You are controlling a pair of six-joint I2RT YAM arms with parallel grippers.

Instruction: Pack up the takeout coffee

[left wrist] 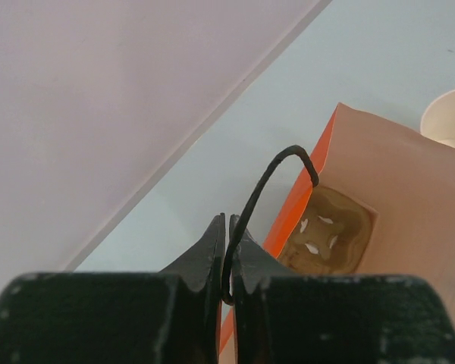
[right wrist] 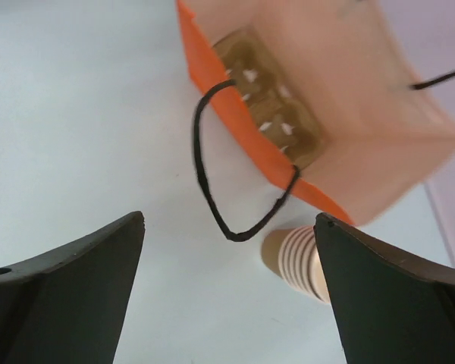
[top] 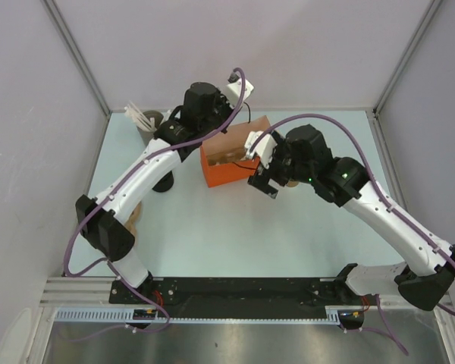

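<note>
Orange paper bag (top: pixel 229 165), tan inside, thin black handles (right wrist: pixel 203 171).

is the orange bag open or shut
Open: the mouth of the orange paper bag gapes, showing its pale inside; the left claw is shut on one black cord handle.

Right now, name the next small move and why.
Probably lower the open right gripper beside the orange bag to fetch the paper cups, which sit between its fingers in the right wrist view; the left gripper is shut on one black handle, steadying the bag.
</note>
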